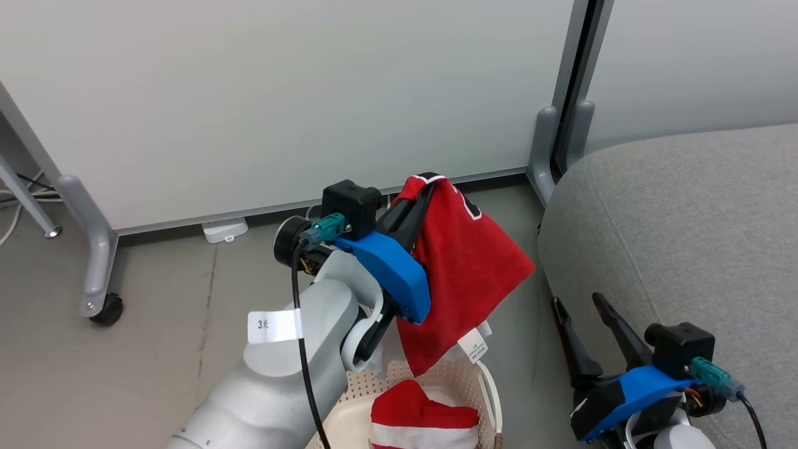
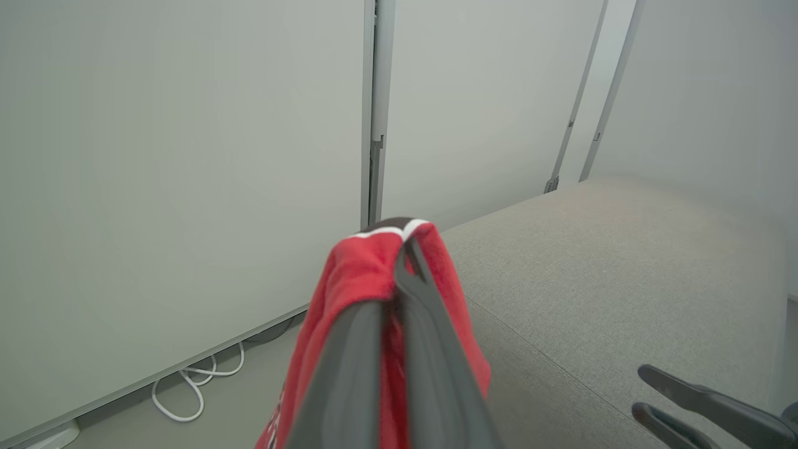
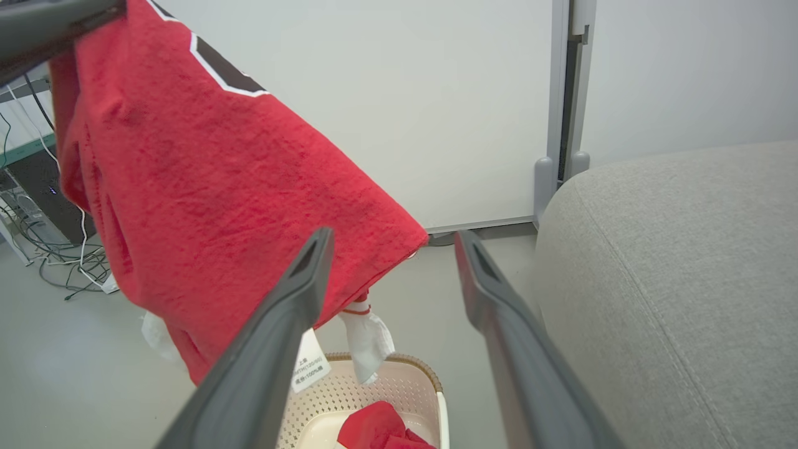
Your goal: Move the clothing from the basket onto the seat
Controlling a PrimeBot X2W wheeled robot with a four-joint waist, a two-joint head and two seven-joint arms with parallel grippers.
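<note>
My left gripper [image 1: 430,182] is shut on a red jersey [image 1: 467,274] with black-and-white print, which hangs in the air above the basket [image 1: 474,380]. In the left wrist view the jersey [image 2: 355,274] drapes over the closed fingers [image 2: 424,324]. A second red garment with a white band [image 1: 424,415] lies inside the cream basket [image 3: 411,386]. The grey seat [image 1: 686,237] stands to the right of the basket. My right gripper [image 1: 580,302] is open, empty, low beside the seat's front edge; its fingers [image 3: 293,312] frame the hanging jersey [image 3: 206,187] and the seat [image 3: 673,280].
White partition panels [image 1: 280,100] on wheeled grey feet [image 1: 100,274] stand behind, a post [image 1: 561,143] close to the seat's corner. White cables [image 2: 193,386] lie on the floor by the panel, and more cables and a dark box [image 3: 50,206] sit at the left.
</note>
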